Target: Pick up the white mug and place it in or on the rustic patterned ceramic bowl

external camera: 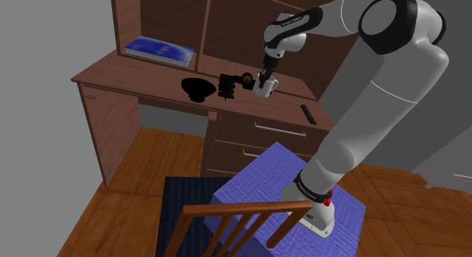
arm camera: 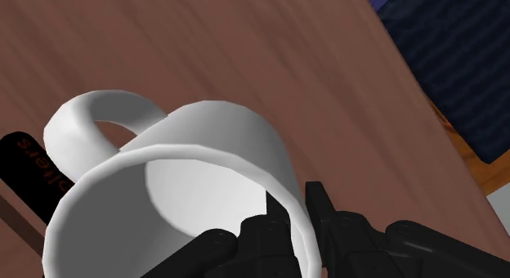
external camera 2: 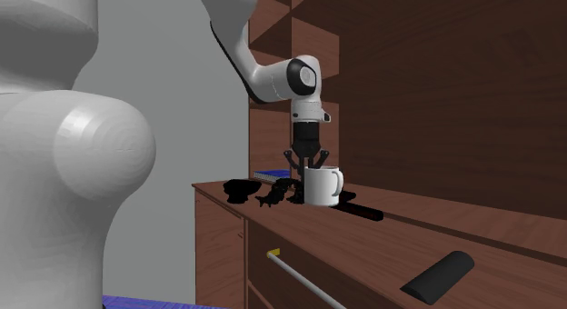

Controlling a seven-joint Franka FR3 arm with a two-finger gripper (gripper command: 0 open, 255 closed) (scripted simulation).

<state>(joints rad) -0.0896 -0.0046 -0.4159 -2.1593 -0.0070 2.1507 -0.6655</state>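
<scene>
**Me:** Brown wood is the biggest thing before me: the counter [external camera: 151,78], with a hutch [external camera: 174,21] of shelves rising behind it. My arm [external camera: 363,119] reaches out over it.

**Partner:** And the task's things?

**Me:** The bowl [external camera: 195,88] is drawn black here. It sits on the counter toward the shoulder view's left of my hand. A spiky black thing [external camera: 227,87] that I can't name stands between the bowl and the white mug [external camera: 265,87]. The mug is upright under my pincer [external camera: 264,79], with its handle on the side away from the bowl.

**Partner:** Have you got it?

**Me:** I judge so. In the wrist view my fingers [arm camera: 351,235] straddle the mug's wall at the rim, one inside and one outside. The pincer is closed on that wall. I can't tell whether the base is off the counter or just resting on it.

**Partner:** So which step is this?

**Me:** The grasp looks done, and the lift is either beginning or due. The carry and the placing remain.

**Partner:** What does the next move need?

**Me:** I should rise straight up, high enough to pass over the spiky thing. Then I travel across to the bowl, centre the mug above it, lower it and only then let go. A pinch on one wall is thin, so I'd move gently or the mug could swing.
</scene>
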